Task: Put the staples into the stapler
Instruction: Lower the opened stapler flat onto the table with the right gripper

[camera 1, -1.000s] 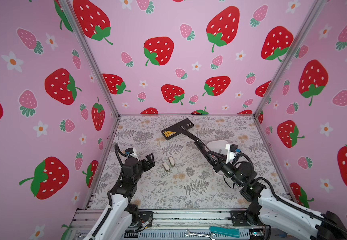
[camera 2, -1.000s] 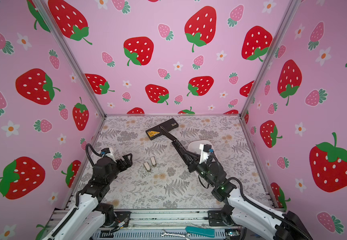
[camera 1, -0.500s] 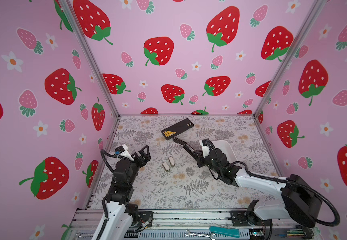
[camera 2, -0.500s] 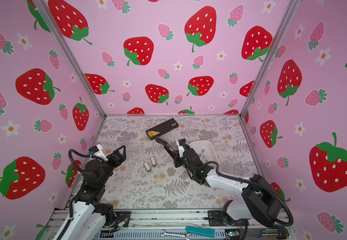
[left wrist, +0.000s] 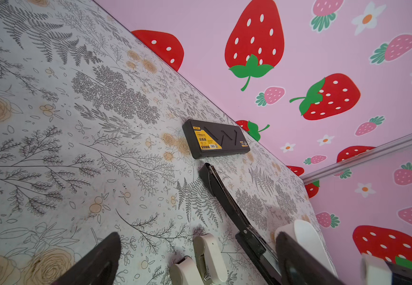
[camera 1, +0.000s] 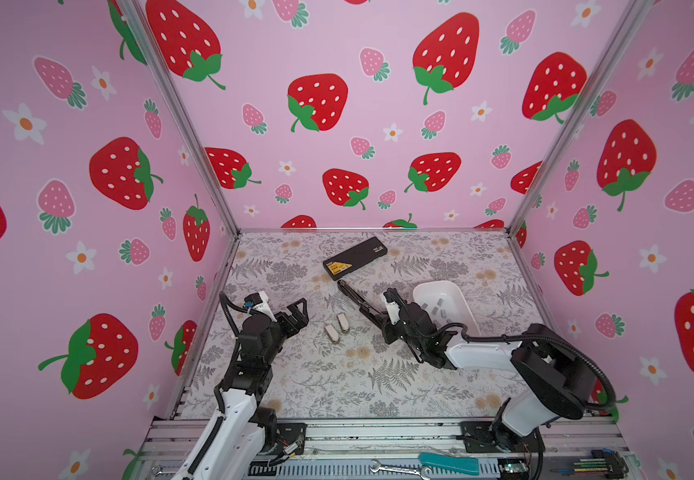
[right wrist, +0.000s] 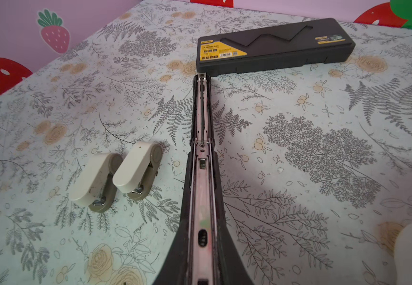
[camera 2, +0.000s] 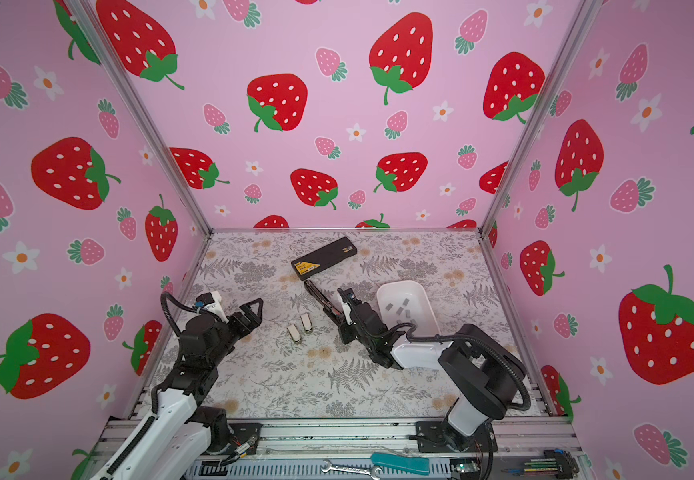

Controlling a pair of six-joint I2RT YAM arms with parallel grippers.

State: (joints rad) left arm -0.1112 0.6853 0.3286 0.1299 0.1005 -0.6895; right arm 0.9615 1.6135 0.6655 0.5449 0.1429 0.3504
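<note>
Your right claw (camera 1: 374,318) was clamped on the rear of a long black stapler (camera 1: 351,293), its metal channel exposed and its tip just beside a black case (camera 1: 355,257). Your left claw (camera 1: 300,316) hung over the tabletop (camera 1: 337,382), jaws wide apart. The staples (camera 1: 440,309) lay in a white tray (camera 1: 424,287) on the right, apart from the stapler.

The case (camera 1: 355,258) lies back-middle on the table (camera 1: 337,382). The long stapler (camera 1: 355,299) runs from just before the case's left end toward me and to the right, its near end clamped in my right gripper (camera 1: 378,320). Two small staplers (camera 1: 332,332) lie side by side left of it, mid-table. My left gripper (camera 1: 300,312) is left of those, apart. The tray (camera 1: 457,293) is right of the long stapler, with the staples (camera 1: 435,308) in it.
</note>
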